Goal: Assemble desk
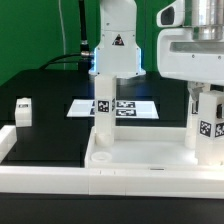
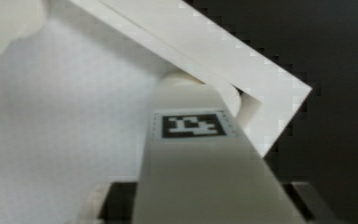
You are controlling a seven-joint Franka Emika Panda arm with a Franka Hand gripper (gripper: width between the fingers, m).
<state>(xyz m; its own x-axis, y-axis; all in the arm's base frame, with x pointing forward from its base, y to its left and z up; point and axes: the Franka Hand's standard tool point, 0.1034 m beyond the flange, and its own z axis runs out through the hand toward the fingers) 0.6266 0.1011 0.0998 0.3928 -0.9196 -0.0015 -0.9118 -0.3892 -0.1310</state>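
Exterior view bright and even, white tabletop [image 1: 140, 160] close to overexposed and low in contrast, black table [image 1: 50, 130] dark and matte, coarse resolution, wrist view blurred at close range, leg [image 2: 197, 175] in grey shade, marker [image 2: 195, 125] soft-edged.

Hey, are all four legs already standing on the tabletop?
No, one loose leg sits apart on the black table, off the tabletop toward the exterior view's left.

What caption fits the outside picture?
Jaws hold one leg at the tabletop corner; another leg stands upright.
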